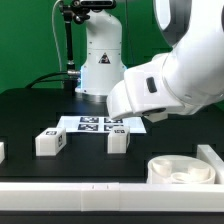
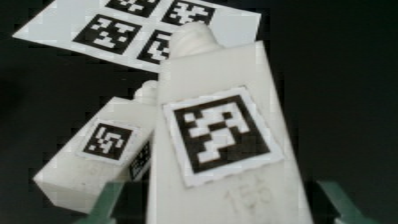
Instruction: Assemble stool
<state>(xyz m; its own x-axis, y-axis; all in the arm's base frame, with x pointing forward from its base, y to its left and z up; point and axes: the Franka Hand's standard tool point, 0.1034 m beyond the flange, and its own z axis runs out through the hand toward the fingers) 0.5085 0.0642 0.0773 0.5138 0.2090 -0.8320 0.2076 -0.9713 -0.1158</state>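
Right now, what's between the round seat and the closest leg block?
Nothing sits there. In the exterior view, only bare black table lies between the round seat and the closest leg block.

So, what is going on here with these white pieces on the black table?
The robot arm is handling the stool parts. In the wrist view its end effector is shut on one block leg, with a finger on each side. A second leg lies close beside it, and the marker board is beyond. In the exterior view the round seat sits apart at that view's right, no leg visibly attached.
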